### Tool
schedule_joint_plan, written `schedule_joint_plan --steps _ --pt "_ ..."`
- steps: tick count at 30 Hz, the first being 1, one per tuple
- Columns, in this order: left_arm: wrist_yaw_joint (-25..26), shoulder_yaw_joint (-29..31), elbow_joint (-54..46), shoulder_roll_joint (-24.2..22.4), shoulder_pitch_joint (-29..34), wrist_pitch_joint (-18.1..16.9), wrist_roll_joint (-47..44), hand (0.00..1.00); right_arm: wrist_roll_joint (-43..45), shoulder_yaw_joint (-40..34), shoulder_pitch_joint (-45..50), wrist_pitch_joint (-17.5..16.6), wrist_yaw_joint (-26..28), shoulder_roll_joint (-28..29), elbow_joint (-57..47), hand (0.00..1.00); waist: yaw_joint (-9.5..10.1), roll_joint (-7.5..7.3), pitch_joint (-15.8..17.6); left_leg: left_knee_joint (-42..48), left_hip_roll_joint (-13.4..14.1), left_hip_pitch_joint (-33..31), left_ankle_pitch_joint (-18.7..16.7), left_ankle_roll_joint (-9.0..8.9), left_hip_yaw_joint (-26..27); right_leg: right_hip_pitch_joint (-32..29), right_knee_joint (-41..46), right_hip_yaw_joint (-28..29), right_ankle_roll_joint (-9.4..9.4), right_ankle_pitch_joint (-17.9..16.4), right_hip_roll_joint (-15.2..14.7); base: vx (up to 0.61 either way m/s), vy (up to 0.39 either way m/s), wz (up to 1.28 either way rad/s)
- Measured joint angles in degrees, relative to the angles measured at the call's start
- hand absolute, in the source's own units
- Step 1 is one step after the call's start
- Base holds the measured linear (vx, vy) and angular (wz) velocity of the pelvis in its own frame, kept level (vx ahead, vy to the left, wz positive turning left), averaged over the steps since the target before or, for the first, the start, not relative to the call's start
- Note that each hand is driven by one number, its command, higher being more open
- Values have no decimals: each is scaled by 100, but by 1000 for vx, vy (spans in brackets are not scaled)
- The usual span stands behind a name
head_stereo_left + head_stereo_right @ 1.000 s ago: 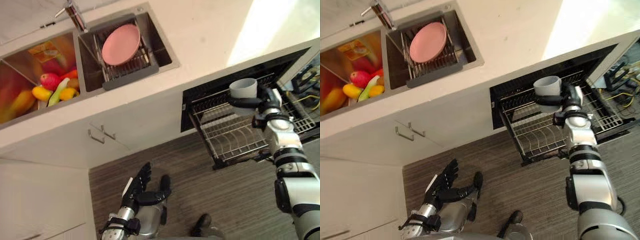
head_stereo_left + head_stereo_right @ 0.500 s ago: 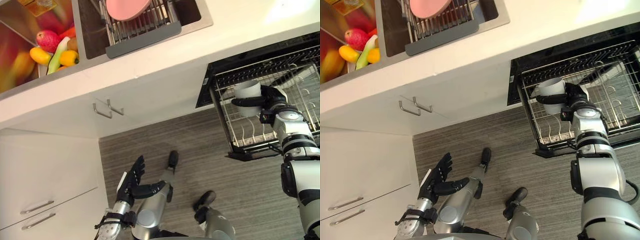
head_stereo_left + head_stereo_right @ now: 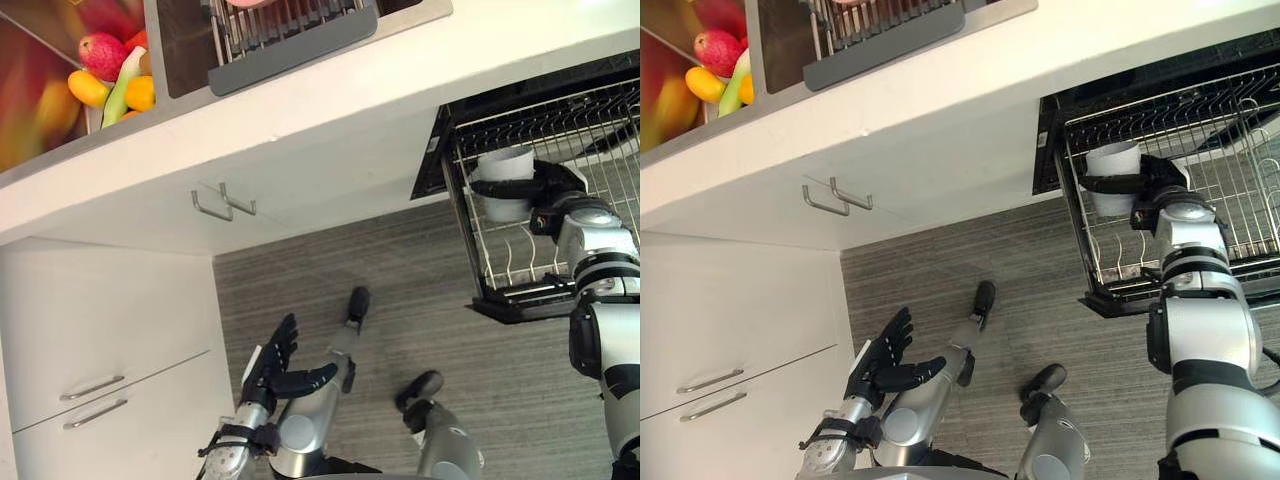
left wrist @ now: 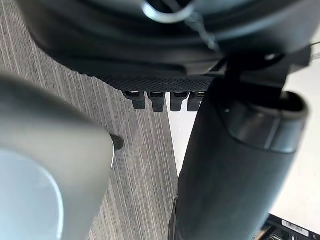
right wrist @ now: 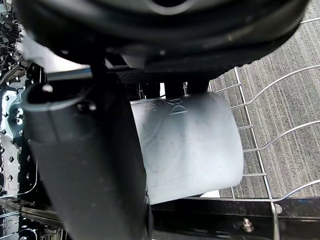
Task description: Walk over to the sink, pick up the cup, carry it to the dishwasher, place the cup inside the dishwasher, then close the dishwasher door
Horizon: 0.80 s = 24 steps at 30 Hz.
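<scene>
Cup (image 3: 507,165) transfer; camera view has shifted. Worktop (image 3: 330,90) above; dishwasher rack (image 3: 462,225) pulled out. Right hand (image 3: 550,190), fingers still curled round the white cup over the rack's left end. Left hand (image 3: 275,365), fingers spread, low above floor (image 3: 400,260). Embossed mark on cup illegible.

The right hand (image 3: 556,190) has its dark fingers curled round the pale cup (image 3: 503,164) and holds it over the pulled-out wire rack (image 3: 500,270) of the open dishwasher (image 3: 450,110). Well apart from it, the left hand (image 3: 277,362) hangs with straight fingers above the grey plank floor (image 3: 400,260), white drawers (image 3: 100,340) just beside it.
</scene>
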Motion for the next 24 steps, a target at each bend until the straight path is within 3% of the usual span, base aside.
schedule_joint_plan --steps 14,19,24 --pt "71 14 113 -154 -94 2 -119 100 5 35 -46 -28 93 -6 23 100 46 1 27 1 46 -4 34 -52 -13 -115 310 15 -66 -182 -45 -24 -64 0" --pt "-73 123 124 -137 -94 210 -170 100 13 82 -19 -49 291 60 -41 100 31 -105 100 0 77 164 30 -57 51 18 303 82 -72 -183 -27 -31 -69 -7" --pt "-217 366 161 -112 -90 334 -244 100 11 82 382 -65 335 211 -823 100 -9 -247 172 -2 147 352 19 -74 128 166 262 152 -95 -167 28 -56 -62 -8"
